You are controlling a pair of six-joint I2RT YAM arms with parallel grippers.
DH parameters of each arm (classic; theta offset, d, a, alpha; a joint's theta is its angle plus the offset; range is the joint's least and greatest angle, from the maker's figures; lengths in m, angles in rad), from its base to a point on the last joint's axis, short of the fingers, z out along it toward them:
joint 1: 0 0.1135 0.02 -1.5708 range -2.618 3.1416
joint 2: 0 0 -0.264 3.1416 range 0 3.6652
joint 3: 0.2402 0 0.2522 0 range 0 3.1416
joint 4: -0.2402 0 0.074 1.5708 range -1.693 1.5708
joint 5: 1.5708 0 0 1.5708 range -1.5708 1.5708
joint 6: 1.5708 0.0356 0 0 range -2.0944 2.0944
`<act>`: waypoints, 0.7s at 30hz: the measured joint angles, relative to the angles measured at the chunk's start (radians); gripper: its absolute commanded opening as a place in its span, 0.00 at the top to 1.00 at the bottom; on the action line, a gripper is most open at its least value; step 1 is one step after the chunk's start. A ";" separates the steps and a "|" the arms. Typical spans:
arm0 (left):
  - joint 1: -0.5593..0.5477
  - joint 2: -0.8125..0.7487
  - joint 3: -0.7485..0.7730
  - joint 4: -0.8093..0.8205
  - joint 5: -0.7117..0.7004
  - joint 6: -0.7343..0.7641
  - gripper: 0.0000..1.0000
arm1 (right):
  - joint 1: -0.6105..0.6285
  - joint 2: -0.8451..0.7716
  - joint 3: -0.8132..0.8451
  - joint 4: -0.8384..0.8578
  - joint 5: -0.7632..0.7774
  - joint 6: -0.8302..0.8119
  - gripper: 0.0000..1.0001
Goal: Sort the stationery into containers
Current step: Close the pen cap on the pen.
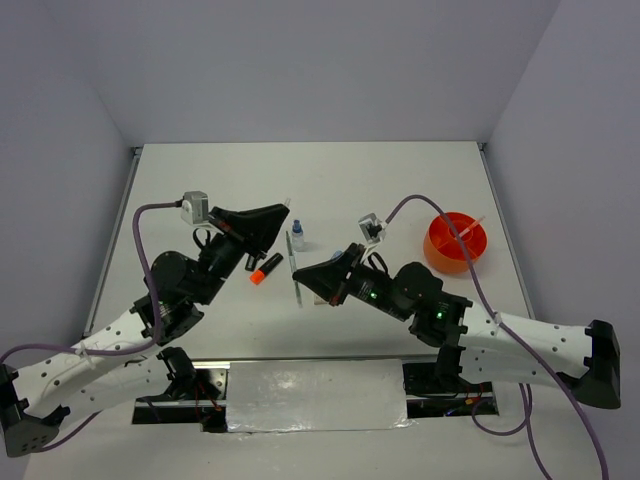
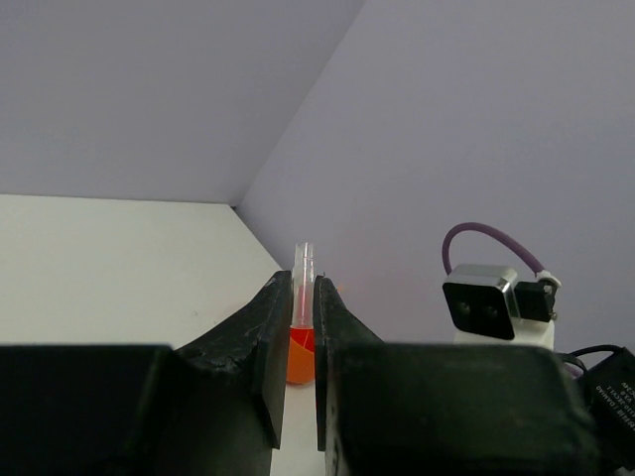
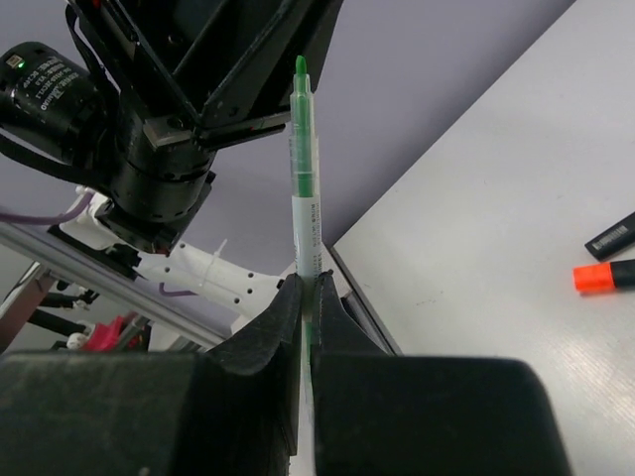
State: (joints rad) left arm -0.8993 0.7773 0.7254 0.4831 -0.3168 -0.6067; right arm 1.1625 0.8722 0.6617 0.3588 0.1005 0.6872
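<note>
Pen (image 3: pixel 305 198), slim, pale barrel, green tip

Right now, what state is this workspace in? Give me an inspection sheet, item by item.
Surface: white table, evenly lit.
Job's things: green-tipped pen in a gripper; orange-capped highlighter and blue-capped bottle loose on the table; orange bowl at far right, with a pale stick in it.
Also on the table: a black marker, a small pale block and a blue item.
Grippers: right gripper shut on the pen. Left gripper jaws nearly together, with a clear-tipped stick in the gap; held or beyond, cannot tell.
Cables: purple cables loop from both wrists; the right one crosses the bowl in the top view.
Surroundings: pale walls on three sides.
</note>
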 measured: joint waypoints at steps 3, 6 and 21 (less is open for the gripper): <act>0.000 0.000 0.000 0.023 0.009 0.000 1.00 | 0.016 0.005 0.000 0.002 0.018 0.003 1.00; 0.000 0.000 0.000 0.052 0.026 0.000 1.00 | 0.019 0.018 0.000 0.015 0.028 0.004 1.00; 0.000 0.012 -0.021 0.127 0.069 0.000 1.00 | 0.020 0.041 0.020 0.023 0.080 -0.032 1.00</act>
State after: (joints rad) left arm -0.8993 0.7891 0.7048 0.6102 -0.2481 -0.6071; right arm 1.1824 0.9131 0.6819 0.3820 0.1802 0.6552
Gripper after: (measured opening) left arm 0.240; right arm 0.035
